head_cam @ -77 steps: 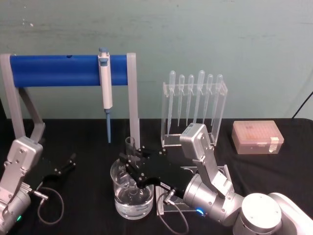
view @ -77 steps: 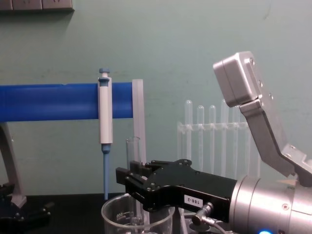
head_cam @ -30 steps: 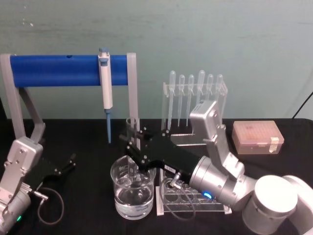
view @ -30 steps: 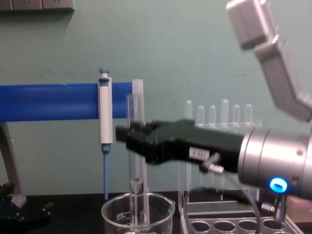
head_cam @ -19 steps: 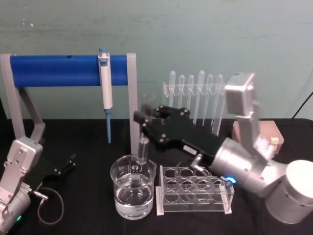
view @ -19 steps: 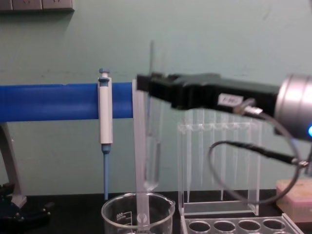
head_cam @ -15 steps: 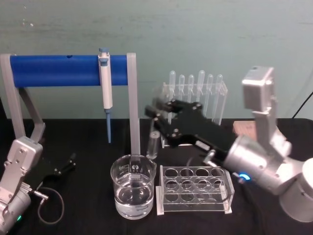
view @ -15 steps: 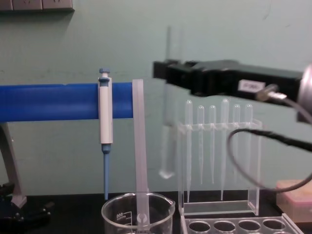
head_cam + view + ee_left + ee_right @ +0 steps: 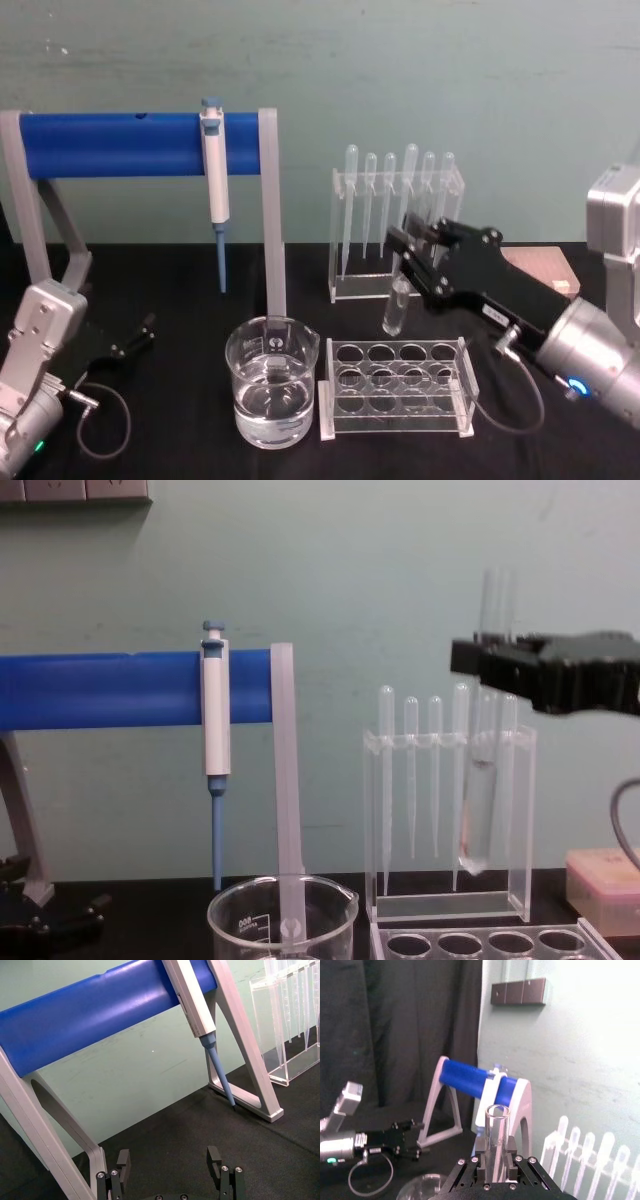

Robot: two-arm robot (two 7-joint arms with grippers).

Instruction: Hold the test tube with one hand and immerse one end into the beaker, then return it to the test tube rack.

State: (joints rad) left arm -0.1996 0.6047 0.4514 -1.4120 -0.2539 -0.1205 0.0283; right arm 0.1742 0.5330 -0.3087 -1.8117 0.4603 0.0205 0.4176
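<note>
Test tube point(image 9: 396, 308) is ours, upright and off the desk point(image 9: 180, 300). From the left: our left tool point(image 9: 168, 1153) sits low over the desk, fingers spread, empty. Next stands the beaker point(image 9: 241, 385) holding clear liquid, just beside the test tube rack point(image 9: 400, 422). Over the rack, our right tool point(image 9: 404, 256) clamps the tube near its open rim, round bottom hanging free.

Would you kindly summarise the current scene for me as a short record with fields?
right gripper: shut on the test tube, raised above the test tube rack's far side
test tube: upright, round end down, touching neither rack nor beaker
beaker: holds clear liquid, left of the rack
test tube rack: visible holes empty
left gripper: open, parked at the left
</note>
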